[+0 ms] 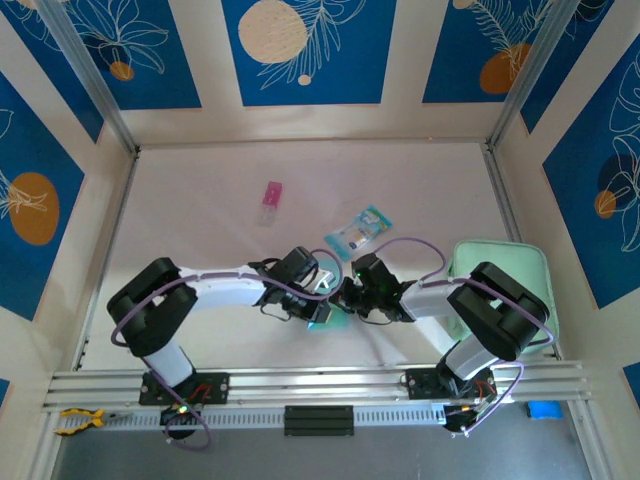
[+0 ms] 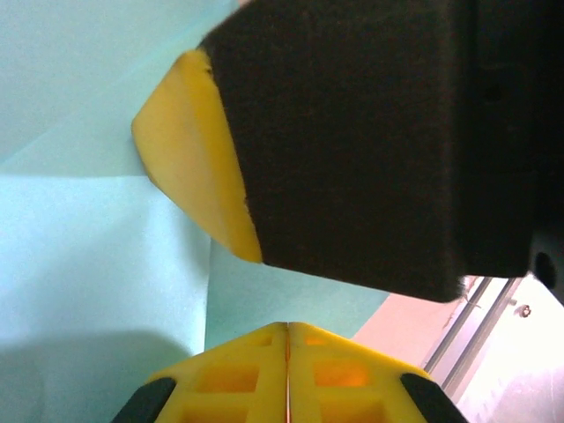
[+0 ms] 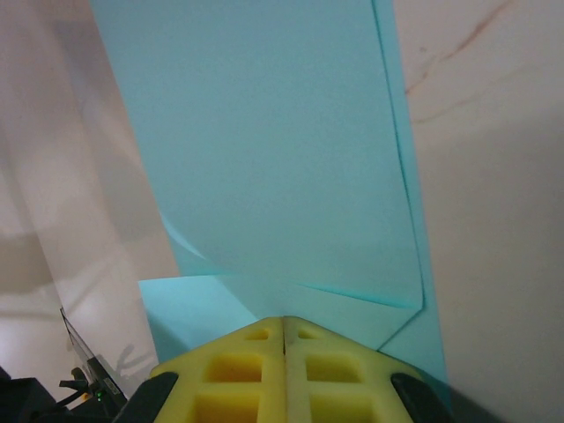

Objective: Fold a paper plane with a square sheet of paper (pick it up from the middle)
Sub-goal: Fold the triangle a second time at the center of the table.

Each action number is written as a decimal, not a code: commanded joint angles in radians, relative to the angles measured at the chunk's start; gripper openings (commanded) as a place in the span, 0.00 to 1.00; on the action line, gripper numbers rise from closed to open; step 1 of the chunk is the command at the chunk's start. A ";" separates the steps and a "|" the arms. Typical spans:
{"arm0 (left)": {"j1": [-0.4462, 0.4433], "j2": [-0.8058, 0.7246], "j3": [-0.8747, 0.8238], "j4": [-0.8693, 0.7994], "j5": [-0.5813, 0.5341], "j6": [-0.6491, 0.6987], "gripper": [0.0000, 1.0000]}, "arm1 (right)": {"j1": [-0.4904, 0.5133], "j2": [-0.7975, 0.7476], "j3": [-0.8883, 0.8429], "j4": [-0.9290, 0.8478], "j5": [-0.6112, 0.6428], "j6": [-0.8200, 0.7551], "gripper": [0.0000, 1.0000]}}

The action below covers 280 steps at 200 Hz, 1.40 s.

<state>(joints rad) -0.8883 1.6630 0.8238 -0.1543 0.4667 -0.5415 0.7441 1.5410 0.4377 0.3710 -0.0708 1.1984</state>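
Yellow left fingers [image 2: 231, 374] sit closest to the lens in the left wrist view, pressed together so that only a thin seam runs between them, and they hover over the square sheet of paper [image 2: 88, 264]. That sheet is light blue, and a straight vertical edge on it rises from the fingertips. Just above, one of the right fingers [image 2: 189, 167] lies against the same sheet, its black housing looming behind it. In the right wrist view those right fingers are shut tight on the sheet, which stretches away from their tips as a tall, narrow panel. Slanting creases meet near the grip, and a second layer peeks out along the panel's right edge. From above, the two arms reach in from either side and meet near the middle of the pale surface [image 1: 200, 200], with a corner of blue paper showing just below their wrists. Farther back lies a teal-and-clear packet [image 1: 358, 233], and well left of it a small pink item [image 1: 271, 200]. A mint-green pad [image 1: 500, 262] rests on the right, partly under the right arm.
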 commanded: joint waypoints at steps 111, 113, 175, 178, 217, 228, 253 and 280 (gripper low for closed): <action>-0.001 -0.044 -0.123 0.020 -0.007 -0.022 0.10 | -0.018 0.027 -0.020 -0.140 0.012 -0.013 0.00; -0.001 -0.045 -0.125 0.021 -0.005 -0.024 0.10 | -0.018 0.027 -0.020 -0.141 0.012 -0.014 0.00; -0.001 -0.126 -0.204 0.011 -0.001 -0.081 0.10 | -0.023 0.017 -0.022 -0.152 0.011 -0.019 0.00; -0.003 -0.133 -0.205 0.008 -0.005 -0.081 0.10 | -0.024 0.015 -0.022 -0.153 0.011 -0.019 0.00; -0.001 -0.269 -0.184 -0.013 -0.078 -0.084 0.08 | -0.025 0.011 -0.020 -0.155 0.011 -0.022 0.00; -0.001 -0.278 -0.160 -0.003 -0.078 -0.083 0.08 | -0.025 0.012 -0.020 -0.152 0.007 -0.022 0.00; -0.001 -0.204 -0.080 0.013 -0.053 -0.064 0.08 | -0.025 0.017 -0.019 -0.146 0.002 -0.023 0.00; 0.000 -0.091 -0.027 0.052 -0.038 -0.057 0.07 | -0.025 0.023 -0.020 -0.134 -0.006 -0.020 0.00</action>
<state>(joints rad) -0.8883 1.4895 0.7525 -0.1268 0.4152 -0.6193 0.7261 1.5410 0.4385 0.3622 -0.0929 1.1942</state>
